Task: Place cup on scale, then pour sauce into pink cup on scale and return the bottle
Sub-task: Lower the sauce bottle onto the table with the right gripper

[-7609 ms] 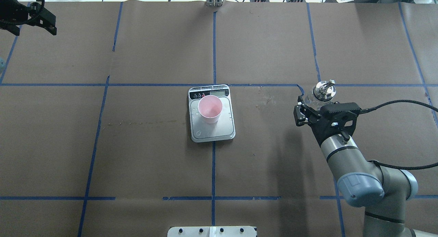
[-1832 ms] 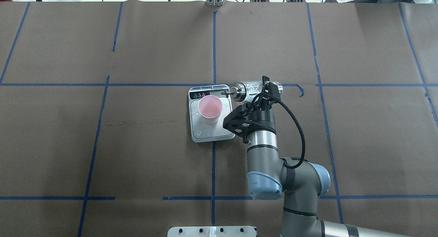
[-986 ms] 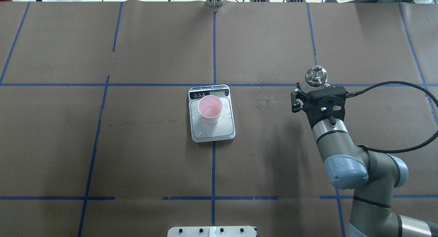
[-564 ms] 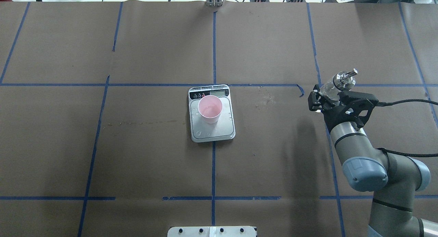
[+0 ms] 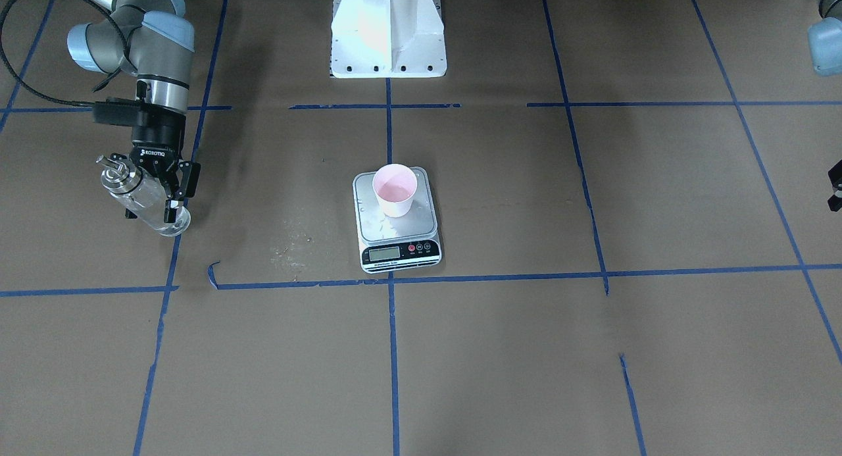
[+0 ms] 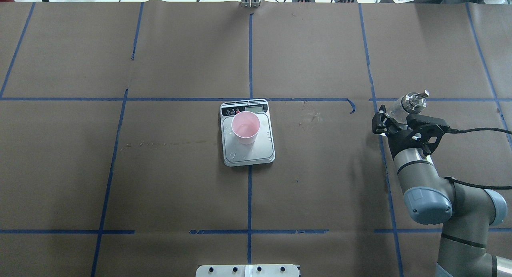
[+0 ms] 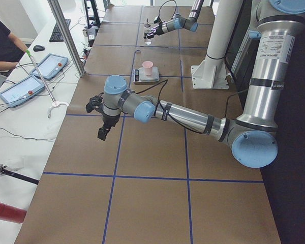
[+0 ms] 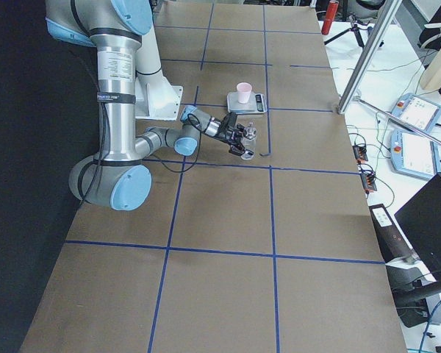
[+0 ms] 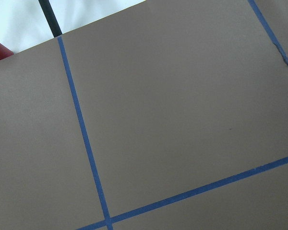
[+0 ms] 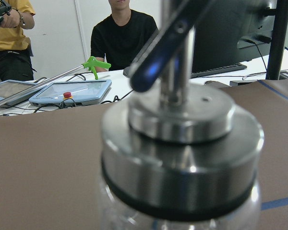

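Note:
The pink cup (image 6: 245,127) stands upright on the scale (image 6: 249,152) at the table's middle, also in the front view, cup (image 5: 395,189) on scale (image 5: 400,237). Droplets lie on the platform. My right gripper (image 6: 394,116) is shut on the transparent bottle (image 6: 407,103) at the table's right, tilted, its silver cap and spout pointing away from the scale. The bottle (image 5: 146,198) is low over the paper; I cannot tell if its base touches. Its cap (image 10: 182,143) fills the right wrist view. My left gripper (image 7: 103,121) hangs over the table's left end; it is open.
The white robot base (image 5: 387,31) stands at the table's near edge. A pale stain (image 6: 312,117) marks the brown paper between scale and bottle. Blue tape lines cross the table. Operators and tablets (image 7: 38,71) are beyond the far edge. The left wrist view shows mostly paper and tape.
1.8 s ago the bottle lay tipped beside the cup over the scale. The right arm carried it back right; since 0.6 s ago it moved slightly further right and nearer me.

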Tool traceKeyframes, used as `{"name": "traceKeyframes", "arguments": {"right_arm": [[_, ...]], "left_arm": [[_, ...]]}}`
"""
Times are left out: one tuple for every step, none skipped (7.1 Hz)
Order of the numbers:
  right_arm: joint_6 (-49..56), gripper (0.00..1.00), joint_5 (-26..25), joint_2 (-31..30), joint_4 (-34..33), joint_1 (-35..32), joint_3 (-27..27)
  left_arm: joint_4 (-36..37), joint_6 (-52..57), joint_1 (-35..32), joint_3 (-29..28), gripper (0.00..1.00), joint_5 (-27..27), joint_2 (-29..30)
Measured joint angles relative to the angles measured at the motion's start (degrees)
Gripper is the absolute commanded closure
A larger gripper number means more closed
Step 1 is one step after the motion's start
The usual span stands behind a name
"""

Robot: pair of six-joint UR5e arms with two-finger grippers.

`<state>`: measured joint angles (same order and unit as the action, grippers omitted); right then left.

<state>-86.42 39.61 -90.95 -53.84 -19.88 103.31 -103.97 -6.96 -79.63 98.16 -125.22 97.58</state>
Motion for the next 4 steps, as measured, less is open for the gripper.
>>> {"name": "traceKeyframes", "arguments": {"right_arm": [[-0.04, 1.0, 0.02, 0.04, 0.0, 0.1, -0.48], [-0.04, 1.0, 0.19, 0.09, 0.03, 0.31, -0.8], [-0.01, 1.0, 0.31, 0.16, 0.04, 0.65, -1.22], [0.0, 1.0, 0.35, 0.21, 0.05, 1.02, -1.76]], "left_arm": [[0.0, -0.04, 0.0, 0.01, 0.0, 0.04, 0.03], [0.0, -0.06, 0.0, 0.01, 0.0, 0.04, 0.06], [0.0, -0.07, 0.0, 0.01, 0.0, 0.01, 0.06], [0.0, -0.05, 0.0, 0.01, 0.0, -0.01, 0.07]]}}
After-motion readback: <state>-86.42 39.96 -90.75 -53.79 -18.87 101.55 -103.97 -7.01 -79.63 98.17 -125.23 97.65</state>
